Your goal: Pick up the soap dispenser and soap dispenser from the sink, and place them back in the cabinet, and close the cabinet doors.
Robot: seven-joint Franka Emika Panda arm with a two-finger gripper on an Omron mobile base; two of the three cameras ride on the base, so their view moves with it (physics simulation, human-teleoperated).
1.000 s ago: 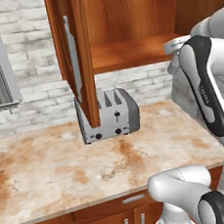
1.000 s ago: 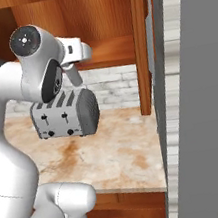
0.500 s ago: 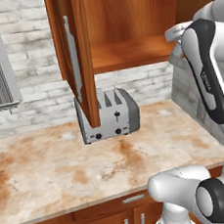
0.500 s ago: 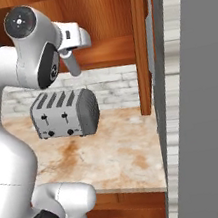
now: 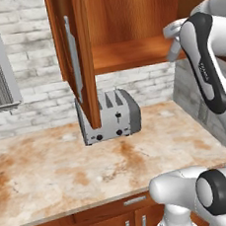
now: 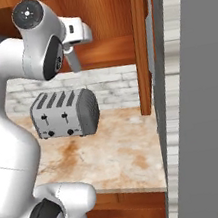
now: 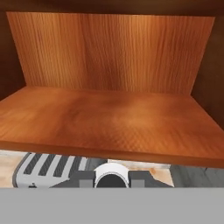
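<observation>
Since a second ago my arm has risen, lifting the slim white soap dispenser [image 6: 73, 61] level with the shelf of the reddish-brown wooden cabinet [image 5: 138, 52].
My gripper [image 6: 67, 44] is clenched on it; next I push it in over the shelf. I count one dispenser, one grey four-slot toaster [image 6: 65, 113], two open cabinet doors [image 5: 78, 59].

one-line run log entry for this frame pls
phase: place in cabinet | gripper: shut on soap dispenser, above toaster | shelf: bare | doors: open
</observation>
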